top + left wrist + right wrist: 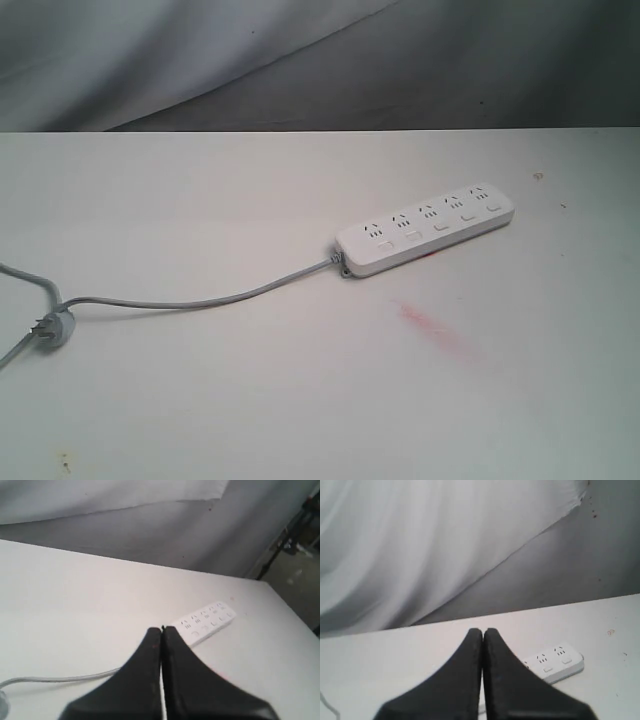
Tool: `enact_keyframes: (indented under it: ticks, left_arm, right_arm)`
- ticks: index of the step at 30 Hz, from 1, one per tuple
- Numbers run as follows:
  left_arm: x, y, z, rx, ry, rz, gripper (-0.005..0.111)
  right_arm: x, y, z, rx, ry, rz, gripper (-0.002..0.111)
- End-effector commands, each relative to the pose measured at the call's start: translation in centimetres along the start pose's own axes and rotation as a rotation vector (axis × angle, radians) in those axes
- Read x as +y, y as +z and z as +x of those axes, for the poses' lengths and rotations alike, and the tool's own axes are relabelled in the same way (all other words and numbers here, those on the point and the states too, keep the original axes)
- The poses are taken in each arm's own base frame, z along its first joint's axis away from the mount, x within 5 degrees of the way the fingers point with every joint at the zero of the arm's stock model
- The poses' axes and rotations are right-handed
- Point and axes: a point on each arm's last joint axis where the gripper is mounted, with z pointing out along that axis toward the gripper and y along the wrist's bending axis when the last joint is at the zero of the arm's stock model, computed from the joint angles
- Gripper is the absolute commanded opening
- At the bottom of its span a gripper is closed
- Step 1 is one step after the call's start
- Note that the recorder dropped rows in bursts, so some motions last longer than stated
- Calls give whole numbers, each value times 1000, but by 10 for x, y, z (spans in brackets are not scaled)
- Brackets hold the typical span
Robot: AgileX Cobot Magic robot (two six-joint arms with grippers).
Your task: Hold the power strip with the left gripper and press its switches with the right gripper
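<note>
The white power strip (430,229) lies flat on the white table (200,400), right of centre, angled up to the right. Its row of small white switches (439,227) runs along the near long edge. A grey cord (200,300) trails left from its near end. Neither arm shows in the exterior view. In the left wrist view my left gripper (162,628) is shut and empty, with the power strip (206,622) beyond its tips. My right gripper (483,629) is also shut and empty; the strip's far end (555,662) shows past its fingers.
A small grey plug (55,328) rests near the table's left edge where the cord loops. A pink smear (432,328) marks the table in front of the strip. Grey and white cloth (300,50) hangs behind the table's far edge.
</note>
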Motion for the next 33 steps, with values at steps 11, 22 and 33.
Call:
enact_keyframes:
  ticks: [11, 22, 33]
  left_arm:
    - [-5, 161, -40, 422, 265, 80, 0]
    - [-37, 315, 9, 612, 325, 187, 0]
    - [-50, 405, 54, 704, 301, 230, 0]
  right_arm:
    - [-17, 143, -11, 547, -168, 25, 0]
    - [-56, 272, 24, 774, -176, 76, 0]
    - [-90, 349, 75, 890, -172, 95, 0]
